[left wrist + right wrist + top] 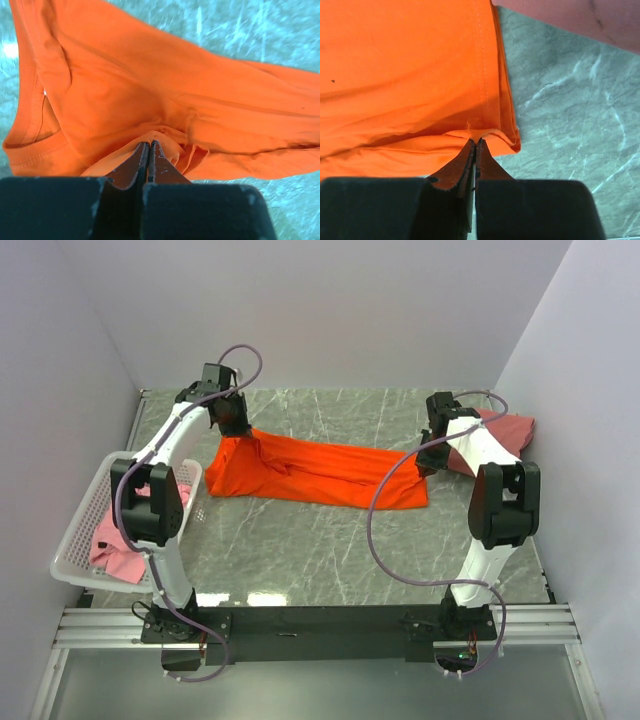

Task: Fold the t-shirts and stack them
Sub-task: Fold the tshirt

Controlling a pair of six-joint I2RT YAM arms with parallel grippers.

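The bright orange t-shirt (320,472) lies spread across the middle of the marble table. My left gripper (234,426) is shut on its far left corner near the collar, with cloth pinched between the fingertips in the left wrist view (149,144). My right gripper (430,458) is shut on the shirt's far right hem edge, as the right wrist view (475,142) shows. The dusty salmon-pink t-shirt (508,432) lies at the far right, partly behind the right arm; it also shows in the right wrist view (580,20). The lighter pink t-shirt (118,548) lies in the basket.
The white perforated basket (75,540) stands at the table's left edge beside the left arm. White walls close in the table on the back, left and right. Bare marble (330,545) lies between the orange shirt and the arm bases.
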